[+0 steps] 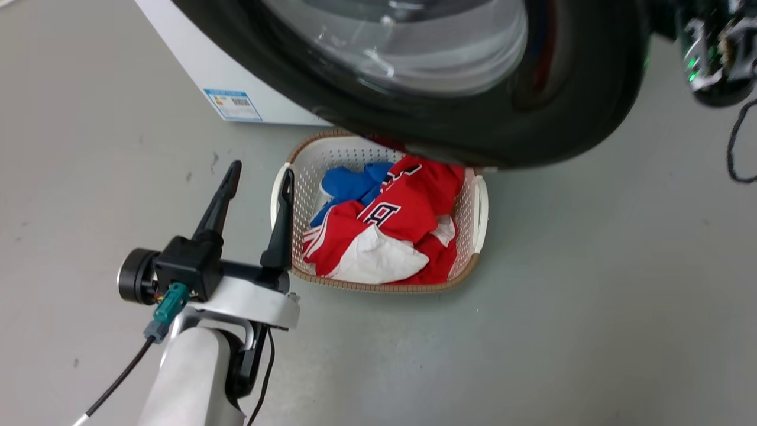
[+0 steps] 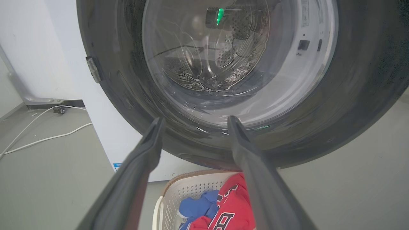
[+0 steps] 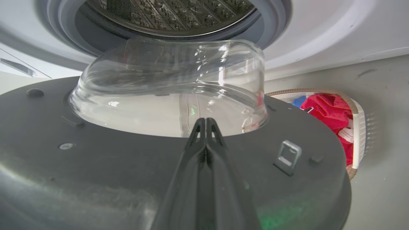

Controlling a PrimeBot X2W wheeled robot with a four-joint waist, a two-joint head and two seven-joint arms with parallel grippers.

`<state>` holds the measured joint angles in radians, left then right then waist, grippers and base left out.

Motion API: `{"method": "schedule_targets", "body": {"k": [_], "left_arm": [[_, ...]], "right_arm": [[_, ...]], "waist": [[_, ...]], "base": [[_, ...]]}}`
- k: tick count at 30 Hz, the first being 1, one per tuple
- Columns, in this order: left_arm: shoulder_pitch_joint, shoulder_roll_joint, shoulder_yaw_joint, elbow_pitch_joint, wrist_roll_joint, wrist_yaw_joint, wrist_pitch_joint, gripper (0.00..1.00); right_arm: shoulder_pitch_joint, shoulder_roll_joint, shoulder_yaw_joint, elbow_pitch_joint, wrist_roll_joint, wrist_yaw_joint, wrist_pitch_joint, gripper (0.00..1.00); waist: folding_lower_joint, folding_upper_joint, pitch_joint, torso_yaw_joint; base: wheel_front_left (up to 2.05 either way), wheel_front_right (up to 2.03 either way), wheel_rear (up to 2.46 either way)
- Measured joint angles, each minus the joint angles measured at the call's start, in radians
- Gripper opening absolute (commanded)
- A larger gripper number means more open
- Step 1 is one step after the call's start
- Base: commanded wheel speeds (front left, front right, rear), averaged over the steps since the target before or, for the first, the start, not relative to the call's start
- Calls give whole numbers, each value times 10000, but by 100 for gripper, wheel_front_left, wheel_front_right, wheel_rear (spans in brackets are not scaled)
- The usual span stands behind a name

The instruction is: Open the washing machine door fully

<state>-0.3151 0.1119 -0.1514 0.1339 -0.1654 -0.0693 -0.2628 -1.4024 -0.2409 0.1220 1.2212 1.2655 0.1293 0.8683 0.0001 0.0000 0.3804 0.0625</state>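
The left gripper (image 1: 261, 173) has its jaws apart with nothing between them. It hangs over the grey floor (image 1: 591, 296), just beside the left rim of a white laundry basket (image 1: 480, 207). In the left wrist view the same jaws (image 2: 195, 119) point up at the lower outer rim of the washing machine door (image 2: 367, 80).

The right gripper (image 3: 204, 120) has its jaws pressed together. They lie over the dark inner face of the door (image 3: 96, 166), tips at the foot of the bulging glass window (image 3: 166, 73); whether they touch the door I cannot tell. A metal latch loop (image 3: 287, 156) stands on that face to their right.

The door (image 1: 579, 89) is swung out from the white washing machine (image 1: 201, 65) and overhangs the far end of the basket. Behind it the steel drum (image 3: 169, 16) and grey rubber ring (image 3: 64, 19) are uncovered. The basket holds red clothes (image 1: 414, 207) and blue clothes (image 1: 349, 183). A blue sticker (image 1: 232, 105) sits low on the machine's front.
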Motion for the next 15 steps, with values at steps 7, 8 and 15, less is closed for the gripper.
{"method": "schedule_targets", "body": {"k": [7, 8, 15], "left_arm": [[665, -79, -61, 299, 13, -8, -2, 100], [756, -82, -94, 353, 15, -12, 0, 100], [1400, -127, -349, 721, 27, -77, -2, 100]], "right_arm": [[1742, 523, 326, -1415, 36, -2, 1057, 0], [2045, 625, 368, -1689, 38, -2, 1145, 0], [4308, 1304, 472, -3728, 288, 0, 1609, 0]], "waist": [[-1, 0, -879, -69], [-1, 0, -1015, -74], [-1, 0, -2038, -44]], "base": [[0, 0, 0], [0, 0, 0], [0, 0, 0]]}}
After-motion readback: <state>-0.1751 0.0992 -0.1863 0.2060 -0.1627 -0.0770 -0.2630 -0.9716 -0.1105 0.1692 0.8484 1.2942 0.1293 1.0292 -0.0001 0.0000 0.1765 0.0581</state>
